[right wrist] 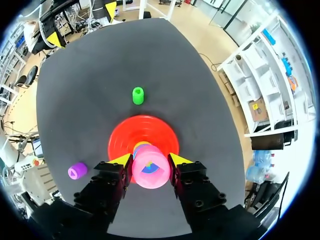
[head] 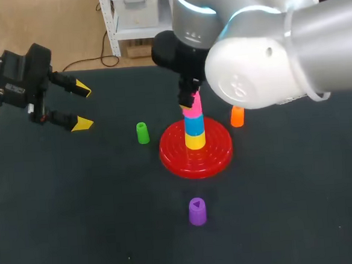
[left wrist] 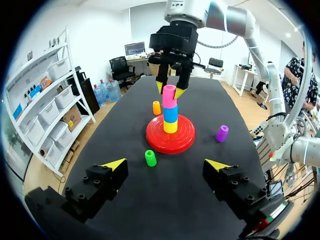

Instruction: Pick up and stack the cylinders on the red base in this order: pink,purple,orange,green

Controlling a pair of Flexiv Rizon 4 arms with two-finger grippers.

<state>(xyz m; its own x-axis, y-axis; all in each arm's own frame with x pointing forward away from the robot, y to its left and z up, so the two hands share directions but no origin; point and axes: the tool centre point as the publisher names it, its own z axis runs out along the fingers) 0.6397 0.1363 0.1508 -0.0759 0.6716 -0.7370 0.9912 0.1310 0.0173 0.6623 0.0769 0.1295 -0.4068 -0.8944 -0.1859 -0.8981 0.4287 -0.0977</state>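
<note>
in head view bulky right arm hides most of right gripper [left wrist: 169,90]; fingers clamp pink plastic cylinder [right wrist: 151,166] atop blue cylinder [head: 194,125] and yellow cylinder [head: 195,141] on red ribbed disc base [head: 217,153]. small orange cylinder [head: 238,116] behind base, just under arm. green cylinder [head: 142,133] beside base, purple cylinder [head: 197,211] well in front. left gripper [head: 83,106] spread wide, holding nothing, over dark table [head: 61,224].

The table [head: 74,236] looks matt, dark and cloth-like. The red base [head: 220,155] is glossy, ridged plastic. The pink cylinder [head: 192,111] and, at the base's nine o'clock, the green cylinder [head: 142,133] look like smooth plastic. The right arm [head: 261,59] has a glossy shell.
</note>
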